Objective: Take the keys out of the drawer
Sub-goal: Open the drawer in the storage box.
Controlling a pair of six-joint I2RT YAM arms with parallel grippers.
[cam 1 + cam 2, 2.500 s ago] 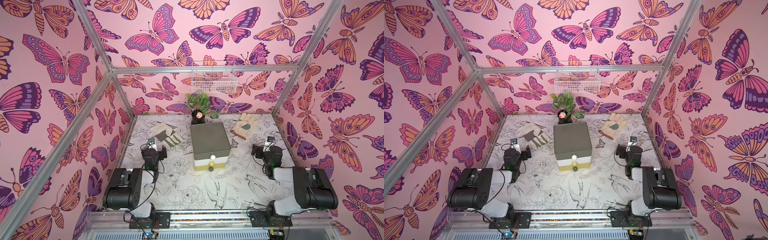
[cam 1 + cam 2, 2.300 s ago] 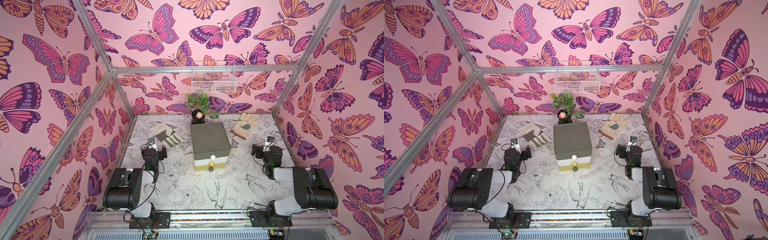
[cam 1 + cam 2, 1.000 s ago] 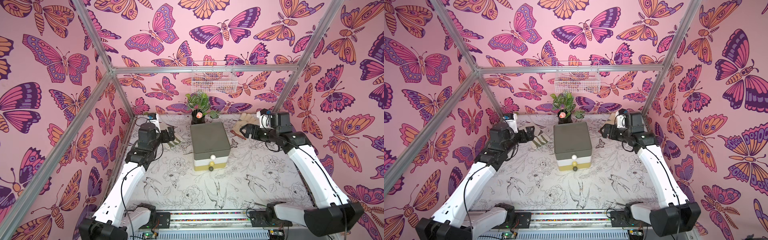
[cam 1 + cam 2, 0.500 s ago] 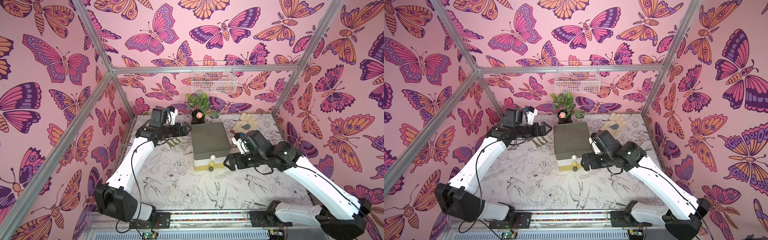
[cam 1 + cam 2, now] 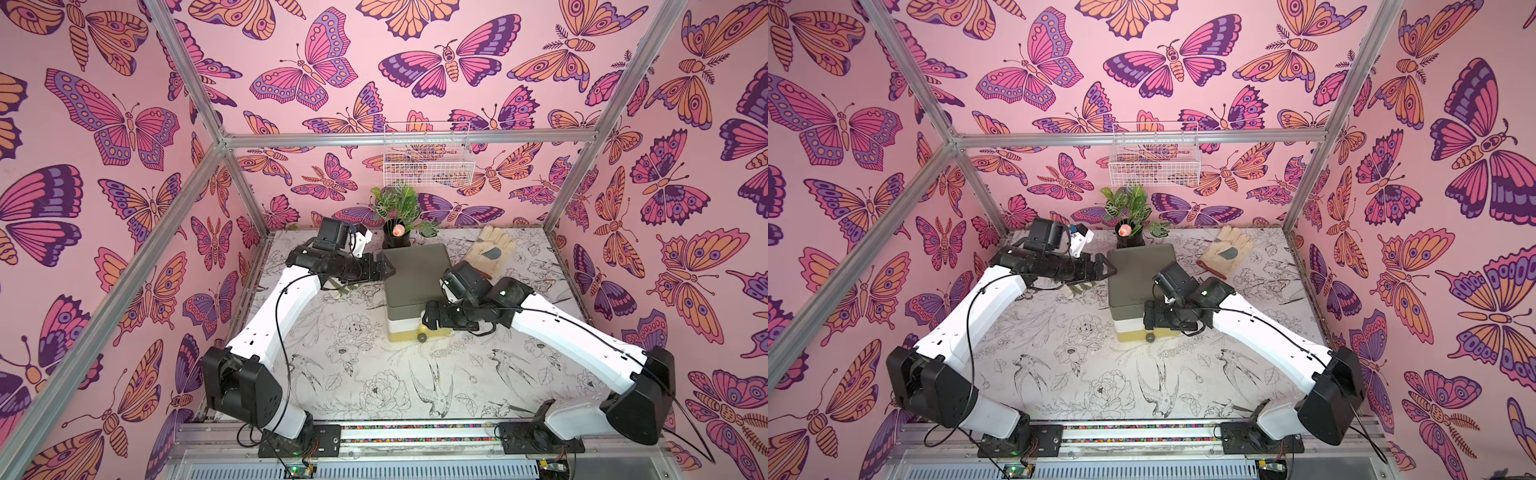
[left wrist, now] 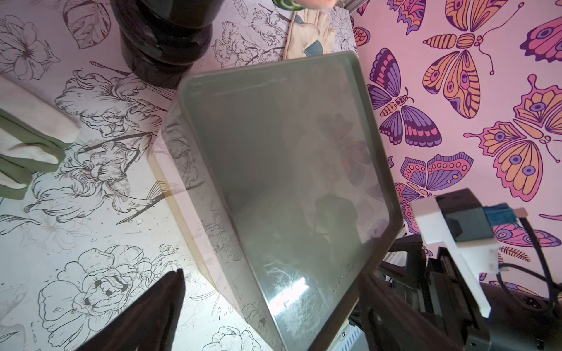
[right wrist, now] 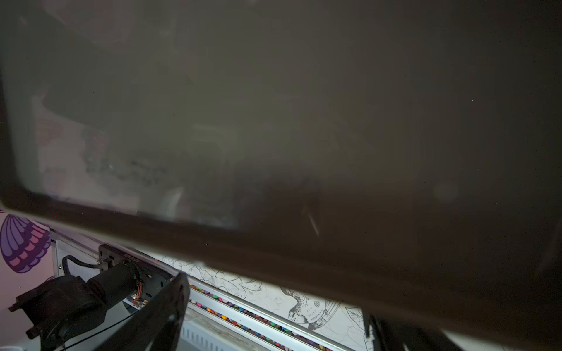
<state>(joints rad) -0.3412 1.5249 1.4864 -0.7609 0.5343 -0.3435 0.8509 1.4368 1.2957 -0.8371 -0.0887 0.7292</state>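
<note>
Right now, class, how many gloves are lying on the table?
2. A cream glove lies at the back, right of the drawer box. A green-and-white glove lies left of the box, mostly hidden under the left arm in both top views. More could be hidden.

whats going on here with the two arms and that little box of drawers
Two robot arms are working at the small drawer unit in the middle, with keys to get out of it. The left gripper sits open at the unit's top left edge, perhaps to steady it. The right gripper is open at the front, level with the drawers, just above the lowest knob. All three drawers look shut, no keys are in view and neither gripper holds anything.
</note>
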